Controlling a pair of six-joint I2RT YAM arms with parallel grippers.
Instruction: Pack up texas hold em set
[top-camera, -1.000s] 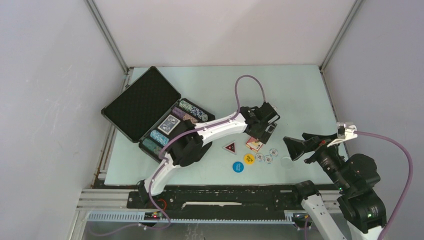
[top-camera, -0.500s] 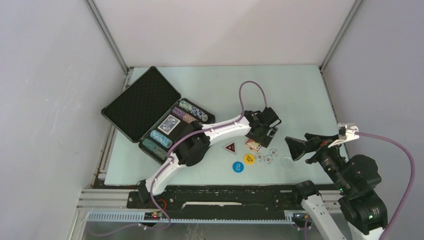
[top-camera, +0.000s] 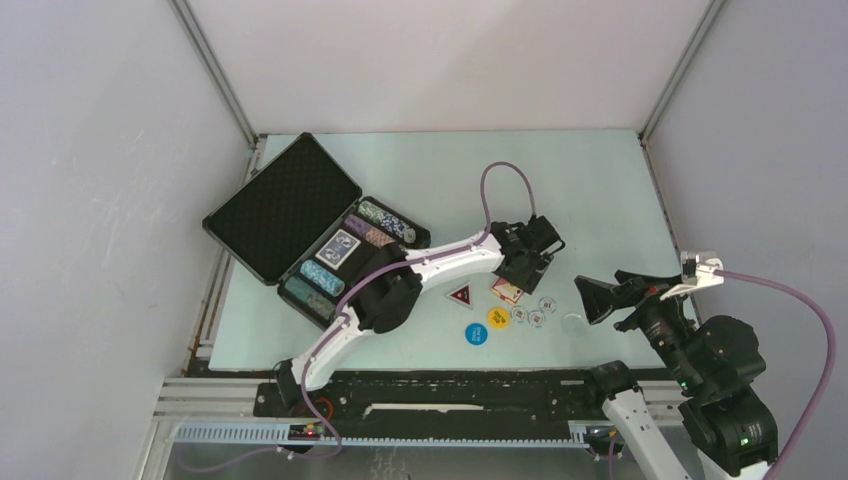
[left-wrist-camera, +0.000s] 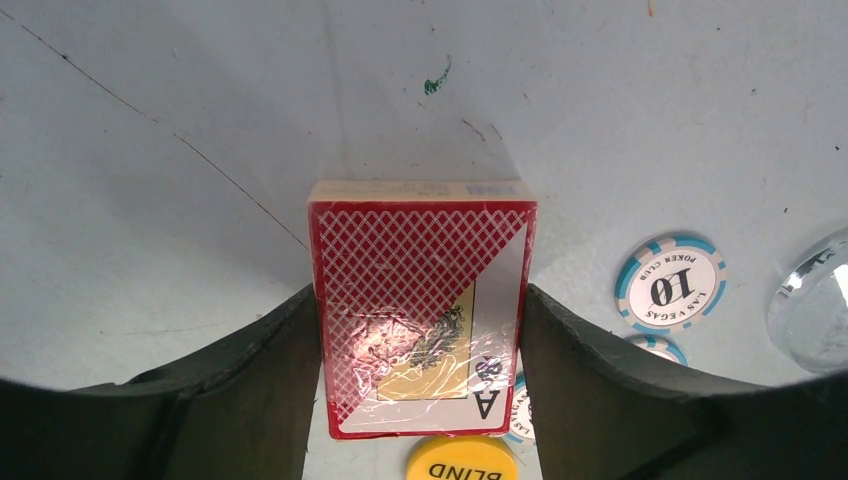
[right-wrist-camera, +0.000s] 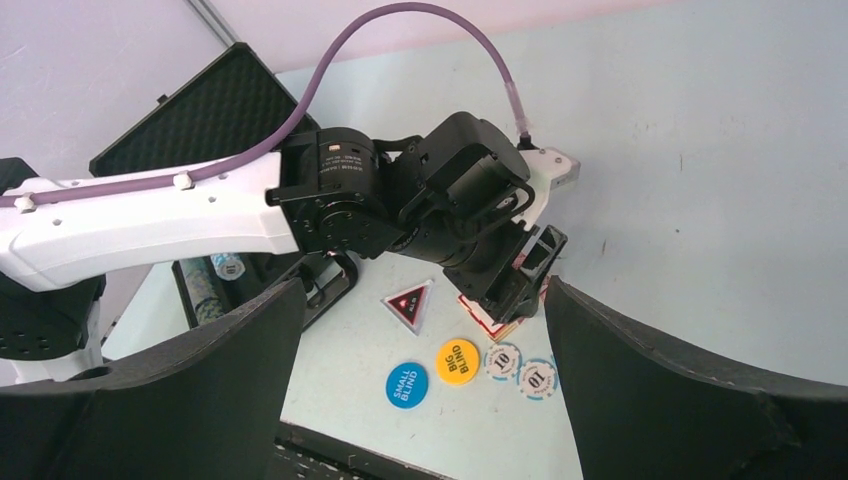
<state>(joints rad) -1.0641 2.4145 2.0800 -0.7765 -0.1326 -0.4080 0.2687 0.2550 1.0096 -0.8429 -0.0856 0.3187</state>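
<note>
Our left arm (top-camera: 430, 258) reaches from its base out across the table (top-camera: 580, 190), elbow bent and wrist tipped down, so that the left gripper (left-wrist-camera: 418, 300) stands over the red card deck (left-wrist-camera: 400, 250), which lies flat on the table. In the wrist view its fingers (left-wrist-camera: 250, 380) lie against the deck's two long sides, so we read the jaws as closed on the deck. Our right gripper (top-camera: 598, 300) hangs well to the right of the deck, aimed toward it, jaws spread wide and holding nothing. The triangular marker (top-camera: 460, 296) sits just left of the deck, the yellow disc (top-camera: 498, 317) just on its near side, the blue disc (top-camera: 476, 333) a little beyond that, and loose chips (top-camera: 533, 313) to the deck's near right. The open briefcase (top-camera: 285, 205) lies well to the deck's left. Against a second ago, the left gripper has come down onto the deck and its jaws have narrowed. The right gripper has drifted slightly away from the deck, just as wide. The deck, discs and marker lie where they were.
</note>
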